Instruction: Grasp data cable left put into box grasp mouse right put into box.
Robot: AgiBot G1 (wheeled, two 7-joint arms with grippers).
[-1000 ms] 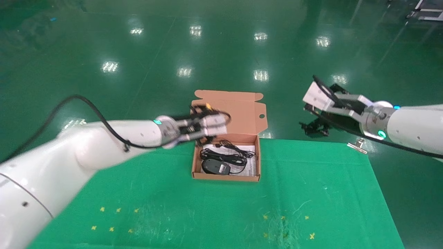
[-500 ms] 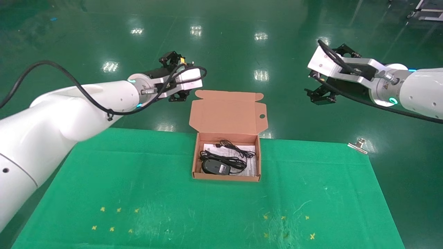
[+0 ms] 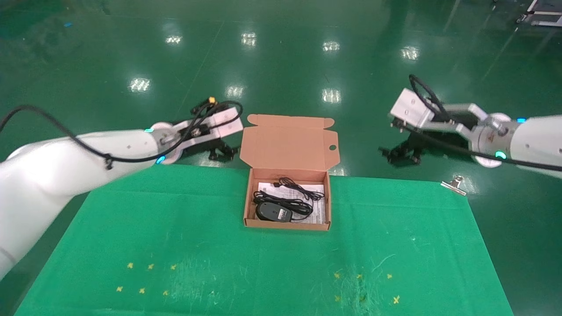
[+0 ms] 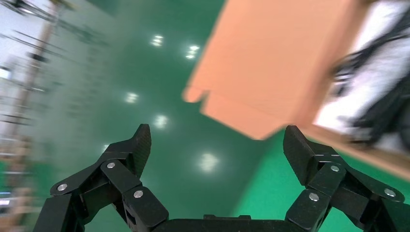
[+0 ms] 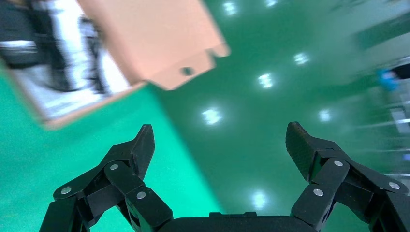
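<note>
Head view: the box (image 3: 287,226) sits on the green worktop (image 3: 395,245) close to the far edge, roughly mid-width, lid flipped up and leaning back past that edge. Inside, on the white sheet, the mouse (image 3: 273,213) lies toward the near-left corner of the box w/ its cord looping over it. The data cable (image 3: 283,203) seems to be the dark bundle just behind the mouse, but it's all tangled w/ the cord so can't really separate them. Left pincer (image 3: 221,153) hangs off the far edge, just left of the lid, nothing in it. Right pincer (image 3: 401,156) is out past the far edge too, toward the far right corner, well apart from the box. A metal clip (image 3: 454,184) sits at the far right corner.

Left wrist view: left pincer (image 4: 215,142) fingers spread wide apart, empty, box lid (image 4: 285,63) beyond it, blurry.

Right wrist view: right pincer (image 5: 220,142) also spread wide, empty; box (image 5: 58,116) and worktop off to one side, smeared.
</note>
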